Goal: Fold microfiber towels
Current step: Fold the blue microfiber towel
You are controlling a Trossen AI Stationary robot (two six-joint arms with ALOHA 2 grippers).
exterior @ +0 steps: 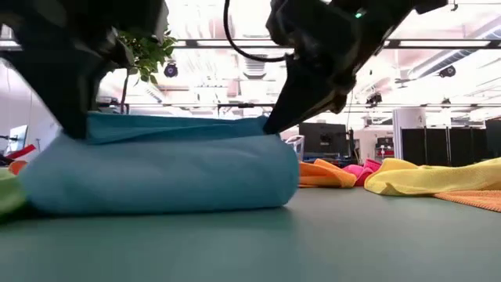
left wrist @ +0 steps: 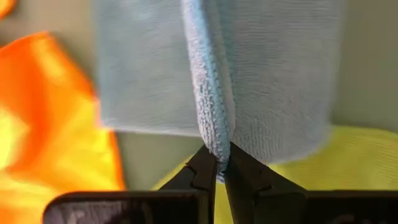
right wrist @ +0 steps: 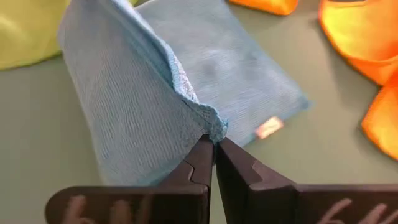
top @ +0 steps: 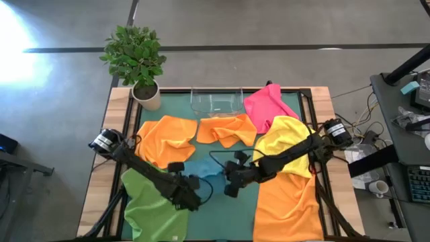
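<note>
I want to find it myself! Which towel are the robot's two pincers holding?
Look at the middle of the green table, between the two dark arms. The light blue towel lies there, half folded, pinched by the left pincer and the right pincer. It is the only blue one; its neighbours are orange, yellow and green.

We find no legible text, brand, number or sign in any view. The light blue towel carries a small sewn tag at one edge, seen in the right wrist view, but we can read no lettering on it.
</note>
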